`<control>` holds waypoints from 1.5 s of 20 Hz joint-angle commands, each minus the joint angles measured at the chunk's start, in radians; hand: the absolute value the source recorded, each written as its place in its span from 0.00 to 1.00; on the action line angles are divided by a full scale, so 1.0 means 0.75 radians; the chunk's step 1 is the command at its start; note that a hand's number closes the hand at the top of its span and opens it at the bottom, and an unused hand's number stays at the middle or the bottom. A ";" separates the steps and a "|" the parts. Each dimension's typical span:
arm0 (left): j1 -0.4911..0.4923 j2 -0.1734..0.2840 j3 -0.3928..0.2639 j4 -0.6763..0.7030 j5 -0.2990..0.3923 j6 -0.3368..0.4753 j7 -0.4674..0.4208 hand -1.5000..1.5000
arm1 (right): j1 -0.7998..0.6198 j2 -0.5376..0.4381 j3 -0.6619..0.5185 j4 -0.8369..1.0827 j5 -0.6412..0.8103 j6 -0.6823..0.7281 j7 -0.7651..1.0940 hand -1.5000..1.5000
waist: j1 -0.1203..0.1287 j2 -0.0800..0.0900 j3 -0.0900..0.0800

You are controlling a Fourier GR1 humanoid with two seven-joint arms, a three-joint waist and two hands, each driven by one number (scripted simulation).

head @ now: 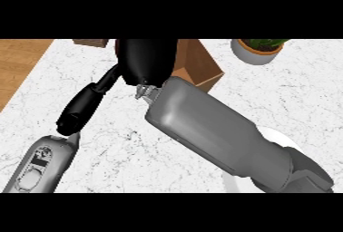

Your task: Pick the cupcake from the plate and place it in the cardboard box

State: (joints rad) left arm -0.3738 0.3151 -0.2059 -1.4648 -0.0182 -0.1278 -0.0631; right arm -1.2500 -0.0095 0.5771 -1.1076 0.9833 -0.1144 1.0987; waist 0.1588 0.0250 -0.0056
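Observation:
My right hand (146,61) shows from its back at the top middle, over the left part of the brown cardboard box (198,63). Its grey forearm slants down to the lower right and covers most of the white plate (285,138). No cupcake shows anywhere; the hand and forearm hide the box's inside and the plate's middle. My left hand (81,108) lies at the left above the marble counter, open, its fingers stretched up and to the right toward the right hand, holding nothing.
A white pot with a green plant (258,50) stands at the back right. A wooden surface (20,63) borders the marble counter (134,149) at the far left. A small brown piece (90,42) shows at the top edge, left of the right hand.

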 commanded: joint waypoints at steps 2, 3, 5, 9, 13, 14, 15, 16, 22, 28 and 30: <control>-0.006 0.014 0.031 0.011 0.000 0.007 0.005 0.50 | -0.123 0.012 -0.077 0.200 -0.018 -0.180 0.214 1.00 | -0.037 -0.005 0.002; 0.020 0.006 0.027 0.007 0.005 0.006 -0.007 0.50 | -0.159 0.012 -0.109 0.245 -0.040 -0.177 0.193 1.00 | -0.041 -0.005 0.002; 0.038 0.010 0.039 0.005 -0.004 0.020 -0.014 0.50 | -0.181 0.012 -0.089 0.373 -0.035 -0.168 0.139 1.00 | -0.069 -0.008 0.002; 0.040 -0.006 0.030 0.047 -0.033 0.035 -0.028 0.50 | -0.224 0.012 -0.124 0.534 -0.212 -0.057 0.058 1.00 | -0.081 -0.002 0.002; 0.094 0.029 0.069 -0.014 0.005 0.008 -0.053 0.50 | -0.188 0.012 -0.224 0.628 -0.414 0.064 -0.030 1.00 | -0.091 -0.010 0.004; 0.052 0.016 0.077 -0.014 -0.009 0.037 0.001 0.50 | -0.204 0.012 -0.222 0.633 -0.449 0.081 -0.031 1.00 | -0.111 -0.015 0.005; 0.062 0.032 0.076 -0.006 -0.026 0.033 -0.021 0.50 | -0.200 0.012 -0.226 0.698 -0.459 0.041 -0.066 1.00 | -0.104 -0.009 0.005; 0.083 0.026 0.080 -0.029 0.016 0.001 -0.011 0.50 | -0.151 0.012 -0.207 0.726 -0.471 0.001 -0.125 1.00 | -0.107 -0.010 0.005; 0.065 0.027 0.103 0.004 0.004 0.003 0.026 0.50 | -0.113 0.013 -0.224 0.804 -0.630 0.183 -0.183 1.00 | -0.148 -0.018 0.006; 0.158 0.007 0.100 -0.026 -0.033 0.019 -0.061 0.50 | -0.107 0.013 -0.255 0.758 -0.743 0.186 -0.466 0.00 | -0.153 -0.021 0.007; 0.124 0.015 0.125 -0.050 -0.015 0.022 0.000 0.50 | -0.126 0.013 -0.296 0.752 -0.707 0.053 -0.564 0.00 | -0.159 -0.020 0.007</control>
State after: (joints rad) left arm -0.2838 0.3353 -0.1193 -1.4902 -0.0251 -0.1226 -0.0748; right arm -1.3394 -0.0004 0.3783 -0.5309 0.4644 0.0002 0.7803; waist 0.0447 0.0102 -0.0006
